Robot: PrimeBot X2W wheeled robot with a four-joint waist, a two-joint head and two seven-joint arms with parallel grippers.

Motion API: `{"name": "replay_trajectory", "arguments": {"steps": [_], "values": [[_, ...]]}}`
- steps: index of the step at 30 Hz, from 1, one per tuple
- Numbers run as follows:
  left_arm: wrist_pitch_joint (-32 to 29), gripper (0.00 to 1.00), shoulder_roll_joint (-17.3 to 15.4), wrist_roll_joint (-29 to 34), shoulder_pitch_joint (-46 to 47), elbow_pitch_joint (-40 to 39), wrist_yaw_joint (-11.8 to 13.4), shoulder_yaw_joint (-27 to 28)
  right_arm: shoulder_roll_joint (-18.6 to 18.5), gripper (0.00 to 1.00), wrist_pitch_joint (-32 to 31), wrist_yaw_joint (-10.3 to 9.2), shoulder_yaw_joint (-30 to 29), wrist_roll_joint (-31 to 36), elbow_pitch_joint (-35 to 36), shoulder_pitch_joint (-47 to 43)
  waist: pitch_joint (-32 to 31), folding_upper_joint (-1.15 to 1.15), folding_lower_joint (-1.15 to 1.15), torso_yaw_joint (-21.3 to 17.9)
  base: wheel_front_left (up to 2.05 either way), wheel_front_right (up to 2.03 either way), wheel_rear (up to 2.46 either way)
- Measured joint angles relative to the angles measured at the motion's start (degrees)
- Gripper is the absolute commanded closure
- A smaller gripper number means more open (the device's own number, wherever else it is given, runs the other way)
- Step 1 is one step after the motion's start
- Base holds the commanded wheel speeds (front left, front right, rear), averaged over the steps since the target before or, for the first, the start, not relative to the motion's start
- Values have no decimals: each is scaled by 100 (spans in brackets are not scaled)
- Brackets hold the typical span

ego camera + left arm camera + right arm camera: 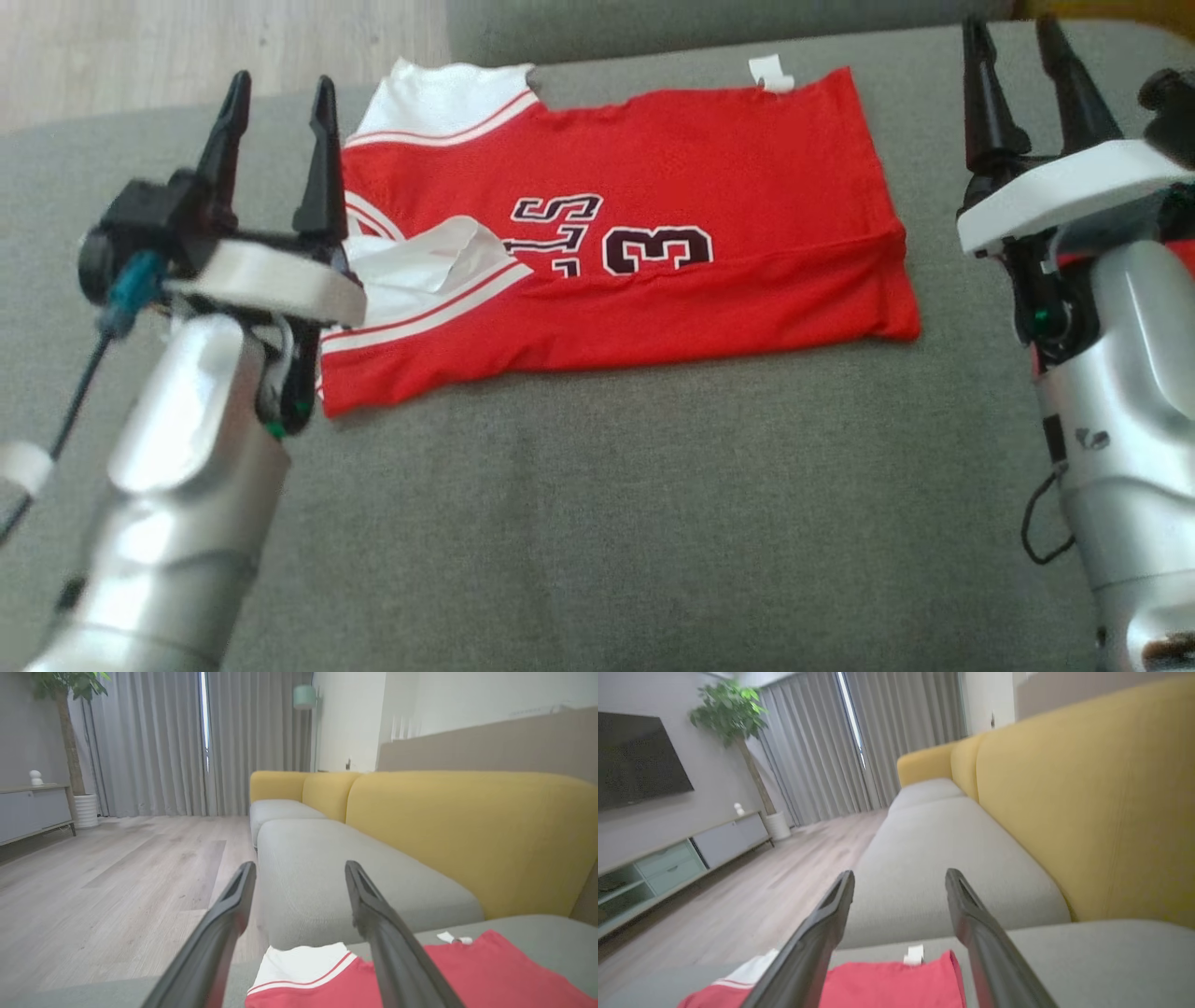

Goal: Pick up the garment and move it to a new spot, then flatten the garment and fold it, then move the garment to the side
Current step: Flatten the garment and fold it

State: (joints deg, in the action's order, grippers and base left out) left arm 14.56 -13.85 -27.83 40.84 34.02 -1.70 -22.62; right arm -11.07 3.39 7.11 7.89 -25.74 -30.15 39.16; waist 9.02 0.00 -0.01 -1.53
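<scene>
Left gripper (283, 86) hovers wide and empty by the garment's white-trimmed end, toward the left edge of the sofa seat (607, 523). The garment (672, 280), a red jersey, lies flat near the far edge, looking folded once lengthwise. Right gripper (1013, 33) hangs wide and empty off the hem end. Next move, I'd say: pinch both ends for another fold. The head view gives the digit 3; the wrist views add the yellow backrest (467, 830).

Smooth, faintly sheeny knit cloth for the red jersey (672, 168), white trim alike. Matt, coarse-woven grey fabric on the sofa seat (607, 523); same weave, yellow, on the backrest (467, 830). Satin silvery metal look on the left forearm (187, 467), matt black fingers (322, 159). Matt pale wood-grain floor (117, 882).
</scene>
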Motion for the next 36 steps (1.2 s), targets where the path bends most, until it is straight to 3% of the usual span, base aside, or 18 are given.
{"name": "replay_trajectory", "arguments": {"steps": [9, 14, 22, 30, 36], "values": [[14, 0, 299, 294, -1560, -1063, 170, 390, 375, 0, 690, -1, -156, 578, 593, -1300, -421, 0, 0, 68, 0, 0, 0], [13, 0, 492, 474, -2301, -1310, 177, 541, 650, 0, 921, -1, -445, 864, 635, -2120, -620, 0, -1, 68, 0, 0, 0], [13, 0, 784, 783, -3207, -1447, 171, 779, 772, 0, 1051, -1, -768, 1034, 659, -2942, -744, 0, 0, 12, 0, 0, 0], [13, 0, 913, 1016, -3345, -1316, 165, 1032, 826, 0, 1084, -1, -586, 959, 749, -3152, -693, 0, 0, -125, 0, 0, 0], [-159, 0, 877, 1141, -2952, -454, 285, 1140, 826, 0, 1098, -1, -522, 933, 869, -3011, -517, 0, 1, -229, 0, 0, 0]]}}
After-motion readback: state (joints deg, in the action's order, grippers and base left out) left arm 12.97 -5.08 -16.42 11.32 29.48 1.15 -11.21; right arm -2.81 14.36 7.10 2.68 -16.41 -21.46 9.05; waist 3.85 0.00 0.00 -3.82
